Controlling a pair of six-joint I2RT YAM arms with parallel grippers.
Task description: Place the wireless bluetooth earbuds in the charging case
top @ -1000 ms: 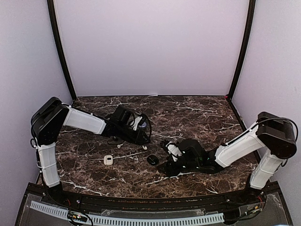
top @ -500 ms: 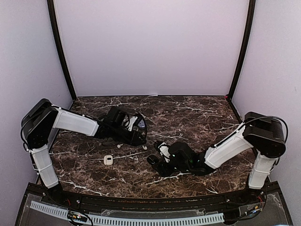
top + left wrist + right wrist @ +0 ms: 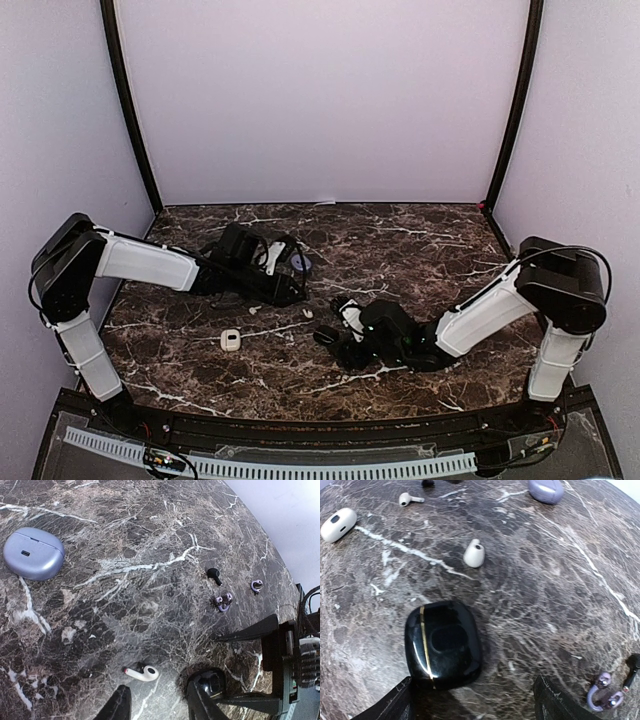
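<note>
The bench is dark brown marble with white veins. The rounded case is plain lavender. The square case is glossy black with a thin gold line. The small case and the stemmed earbud are white. The short earbud is black, and the hooked earbud is purple.

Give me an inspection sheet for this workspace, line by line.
Surface: dark marble table, white-veined.
Job's things: black case, closed; lavender case, closed; white case; white earbuds, purple earbuds and a black earbud lying loose.
Clutter: nothing seen.
Grippers: left gripper open, stemmed white earbud just ahead; right gripper open, black case close ahead.
Cables: black cable arcs over the right arm's elbow.
Surroundings: pale walls, black frame posts.
</note>
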